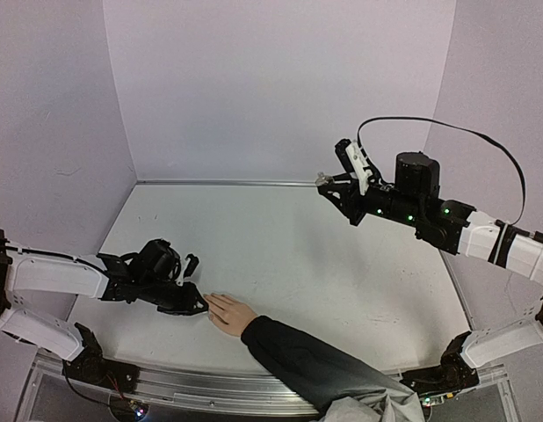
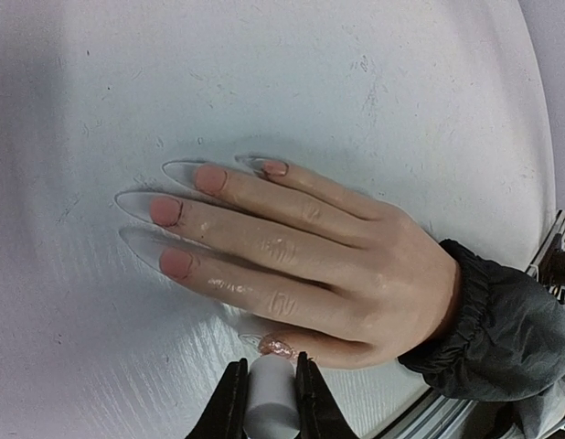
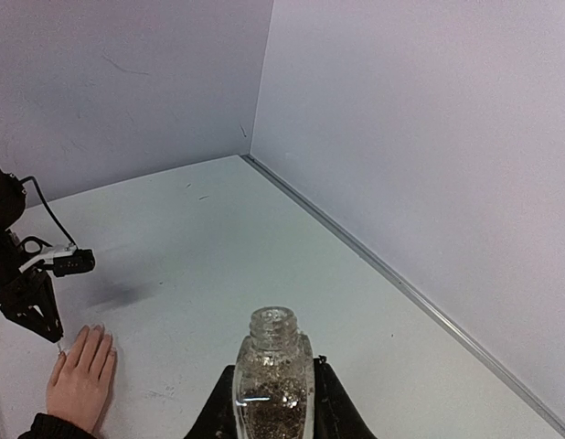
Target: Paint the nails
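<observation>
The left end effector (image 2: 269, 391) clamps a white handle (image 2: 269, 416) at the thumb nail (image 2: 278, 346) by the surface (image 1: 280, 264) edge; the right end effector (image 3: 275, 404) grips a bottle (image 3: 273, 366) over open room.

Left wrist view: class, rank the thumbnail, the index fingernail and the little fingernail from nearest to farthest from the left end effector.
Measured from the left end effector at the bottom edge:
1. The thumbnail, glittery, just above it.
2. The index fingernail, up and to the left.
3. The little fingernail, highest in the picture, beyond the other fingers.
</observation>
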Tool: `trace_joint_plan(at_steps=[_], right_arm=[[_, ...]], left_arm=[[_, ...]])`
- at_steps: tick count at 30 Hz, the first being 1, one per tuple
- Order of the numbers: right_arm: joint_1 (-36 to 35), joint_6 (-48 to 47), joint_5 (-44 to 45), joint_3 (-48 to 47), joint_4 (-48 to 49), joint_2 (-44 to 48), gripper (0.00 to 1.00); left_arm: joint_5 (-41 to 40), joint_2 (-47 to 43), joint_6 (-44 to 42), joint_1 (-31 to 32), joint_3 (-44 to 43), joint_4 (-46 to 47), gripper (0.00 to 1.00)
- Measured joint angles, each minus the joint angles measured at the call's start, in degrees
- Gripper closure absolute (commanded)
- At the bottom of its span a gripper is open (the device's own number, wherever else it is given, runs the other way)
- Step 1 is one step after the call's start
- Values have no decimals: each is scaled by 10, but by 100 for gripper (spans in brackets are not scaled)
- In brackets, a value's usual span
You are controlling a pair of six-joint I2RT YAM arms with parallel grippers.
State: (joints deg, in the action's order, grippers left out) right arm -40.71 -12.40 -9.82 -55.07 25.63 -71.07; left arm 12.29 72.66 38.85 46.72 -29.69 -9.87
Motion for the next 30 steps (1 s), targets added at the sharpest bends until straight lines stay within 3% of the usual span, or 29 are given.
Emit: trace_joint_plan(at_steps=[30], right_arm=[[0, 0, 0, 0, 0, -10, 100]], left_arm=[[-39, 5, 2, 0, 0, 5, 100]])
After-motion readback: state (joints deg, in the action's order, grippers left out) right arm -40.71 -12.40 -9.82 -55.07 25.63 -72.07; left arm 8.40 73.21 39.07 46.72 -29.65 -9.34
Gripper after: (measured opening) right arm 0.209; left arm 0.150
